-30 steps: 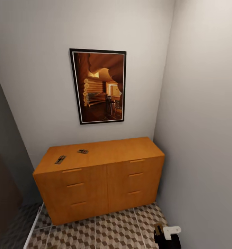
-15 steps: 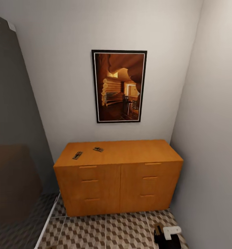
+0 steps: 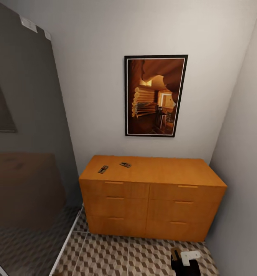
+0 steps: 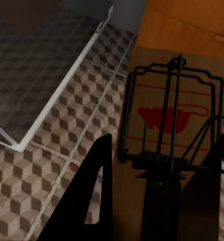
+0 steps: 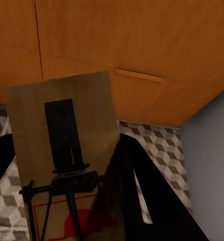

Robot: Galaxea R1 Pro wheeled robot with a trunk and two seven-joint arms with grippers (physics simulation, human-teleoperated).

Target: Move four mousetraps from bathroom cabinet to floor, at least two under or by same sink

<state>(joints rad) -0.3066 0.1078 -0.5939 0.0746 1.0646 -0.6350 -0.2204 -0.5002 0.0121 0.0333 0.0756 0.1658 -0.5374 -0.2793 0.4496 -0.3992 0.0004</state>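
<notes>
Two mousetraps lie on the flat top of the orange-brown cabinet (image 3: 151, 199): one (image 3: 102, 169) near its left end, another (image 3: 125, 165) a little farther back. My left gripper (image 4: 162, 175) is shut on a third mousetrap (image 4: 175, 108), a tan board with black wire and a red mouse print, held above the cube-patterned bathroom floor (image 4: 67, 120). My right gripper (image 5: 67, 196) is shut on a fourth mousetrap (image 5: 67, 115), close to the cabinet's drawer fronts (image 5: 117, 40). In the head view the right arm's end (image 3: 185, 262) shows low over the floor (image 3: 117, 253).
A dark glass partition (image 3: 28, 153) with a white floor rail (image 3: 67, 241) stands left of the cabinet. A framed picture (image 3: 155, 96) hangs above it. A grey wall (image 3: 243, 172) closes the right side. The patterned floor lies open in front of the cabinet.
The head camera has turned left, so the cabinet and picture sit further right in view and more of the glass partition shows. The two traps on the cabinet have not moved.
</notes>
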